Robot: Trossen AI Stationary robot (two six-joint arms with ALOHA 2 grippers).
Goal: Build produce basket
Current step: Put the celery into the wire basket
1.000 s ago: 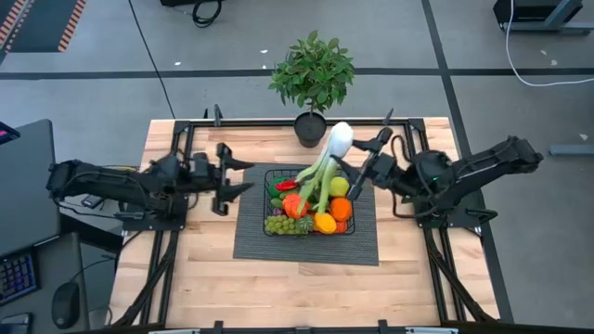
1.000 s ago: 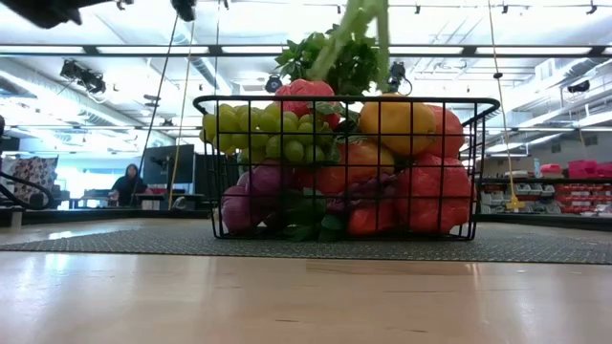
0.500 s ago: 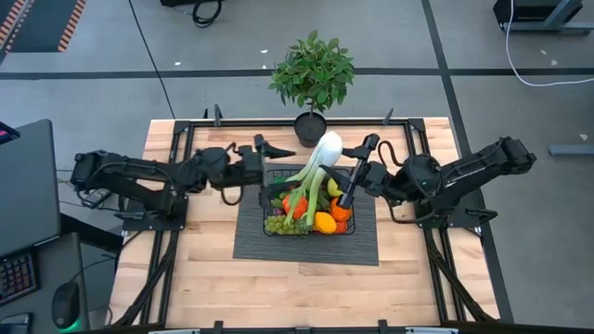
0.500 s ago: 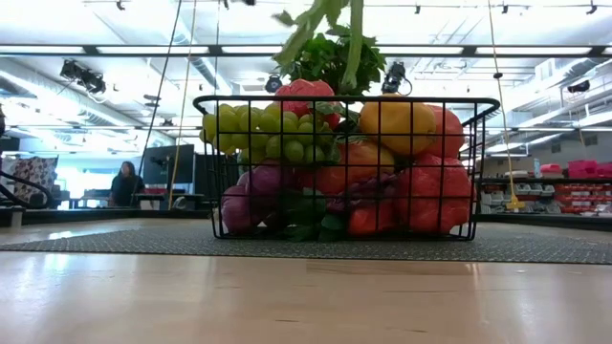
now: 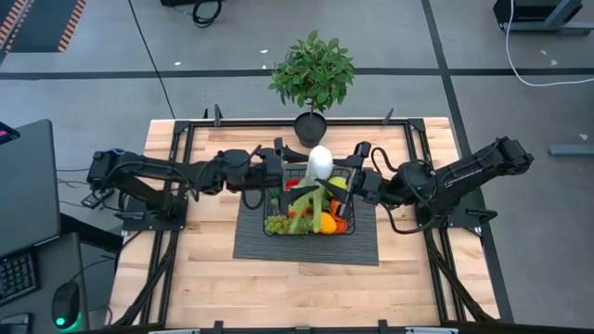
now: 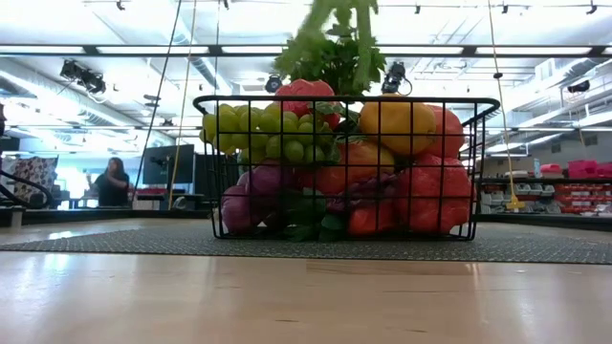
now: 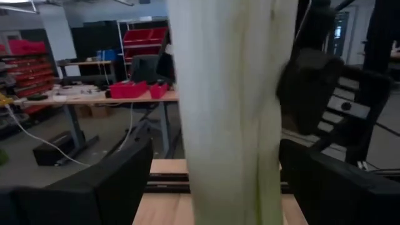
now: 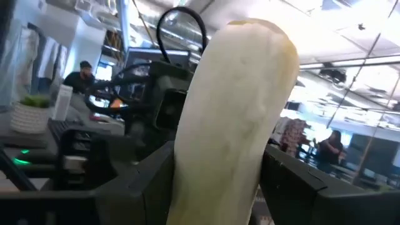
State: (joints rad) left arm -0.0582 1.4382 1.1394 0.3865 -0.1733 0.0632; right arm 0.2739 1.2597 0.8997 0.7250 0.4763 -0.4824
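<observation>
The black wire basket [image 5: 268,215] stands on the dark grey mat [image 5: 364,247], full of produce: green grapes [image 6: 258,129], oranges, peppers [image 6: 397,119]. The long pale-green leek [image 5: 318,167] stands nearly upright over it, white bulb end up, green leaves [image 6: 335,38] hanging down to the basket's top. My right gripper [image 5: 347,178] is shut on the leek from the right. My left gripper [image 5: 290,165] is open, reaching in from the left; its fingers [image 7: 112,187] stand on either side of the leek's shaft [image 7: 225,125]. My right gripper pinches the leek's white shaft [image 8: 215,156] between its two fingers [image 8: 140,181], below the bulb end. The fingers come roughly level from the table's right and lie across the leek. The leek is upright, bulb up, leaves hanging over the produce in the basket.
A leafy potted plant [image 5: 313,74] stands at the table's far edge, right behind the basket. The bare wooden table [image 5: 204,269] lies around the mat. A person [image 6: 112,182] stands in the room beyond the table.
My left gripper has reached toward the table's right until its open fingers flank the leek. My right gripper has carried the leek toward the table's left and near side, over the basket. The leek has tipped more upright.
</observation>
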